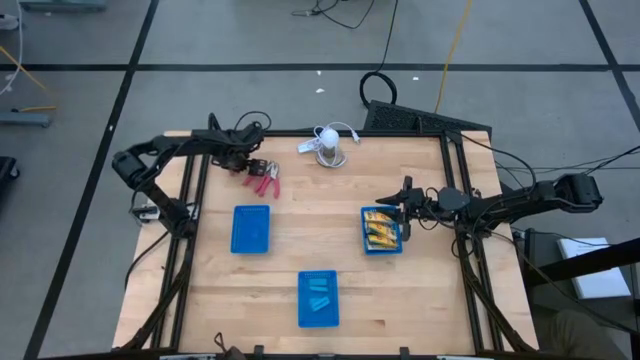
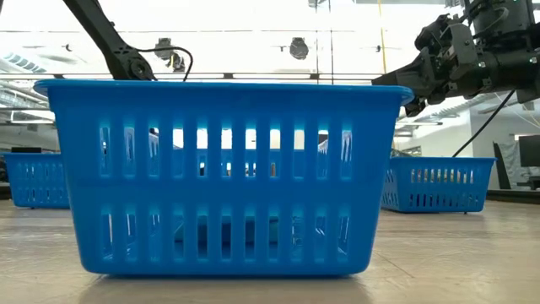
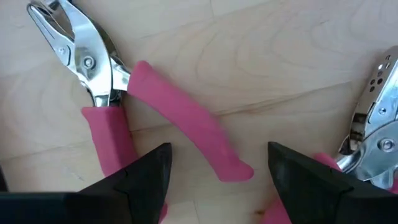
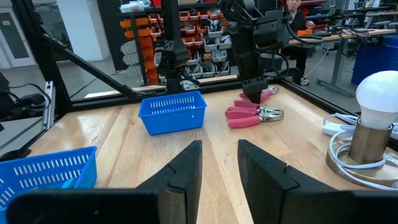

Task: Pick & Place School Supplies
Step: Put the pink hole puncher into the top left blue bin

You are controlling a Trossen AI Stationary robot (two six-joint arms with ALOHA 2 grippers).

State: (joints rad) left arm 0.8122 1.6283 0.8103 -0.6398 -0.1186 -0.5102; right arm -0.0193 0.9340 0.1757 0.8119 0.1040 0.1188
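Left gripper [image 3: 217,171] hangs spread open just above the red-handled pliers [image 3: 180,118] on the table [image 1: 300,245]. Right gripper [image 4: 219,165] waits over the yellow-box basket [image 1: 382,230], fingers slightly apart.

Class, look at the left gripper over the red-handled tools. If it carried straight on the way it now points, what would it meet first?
Most likely a red-handled tool: the left gripper points down with open fingers straddling one pink handle, with the wooden table just beneath. Depth is unclear.
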